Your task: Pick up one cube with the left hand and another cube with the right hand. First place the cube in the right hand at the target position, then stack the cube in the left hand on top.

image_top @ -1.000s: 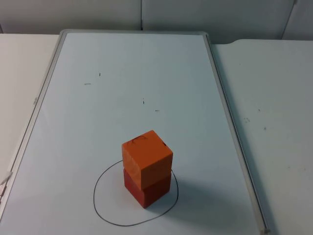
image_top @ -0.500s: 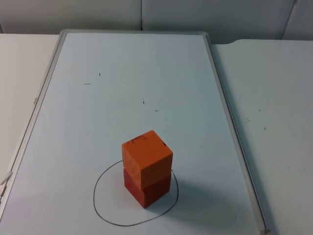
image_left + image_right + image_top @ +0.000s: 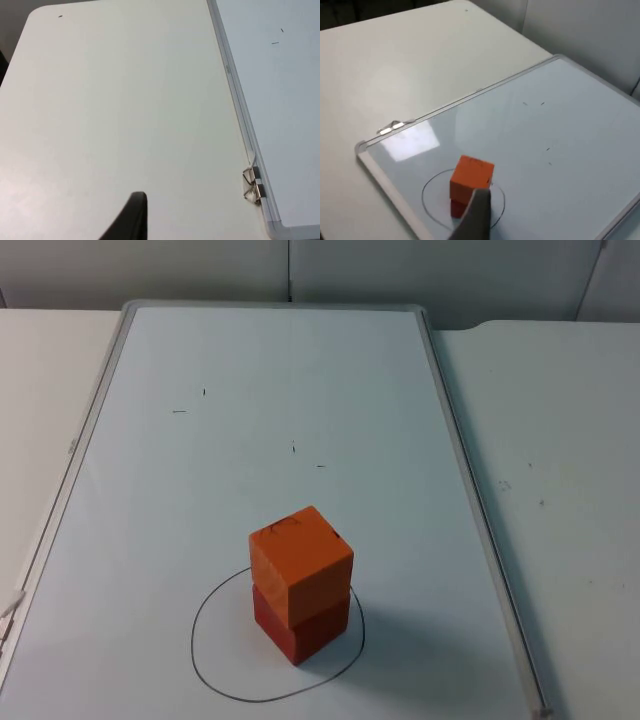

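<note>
The orange cube (image 3: pixel 300 562) sits stacked on the red cube (image 3: pixel 298 628) inside the drawn black circle (image 3: pixel 205 660), at 6 o'clock on the whiteboard (image 3: pixel 270 420); both tools' states cannot be told.

from my console: the left gripper's fingertip (image 3: pixel 131 220) is a black, tapered blade; the right gripper's fingertip (image 3: pixel 475 217) is a dark, blurred wedge.

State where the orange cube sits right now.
In the top view the orange cube rests on top of the red cube, slightly twisted against it, inside the drawn circle at the near end of the whiteboard.
</note>
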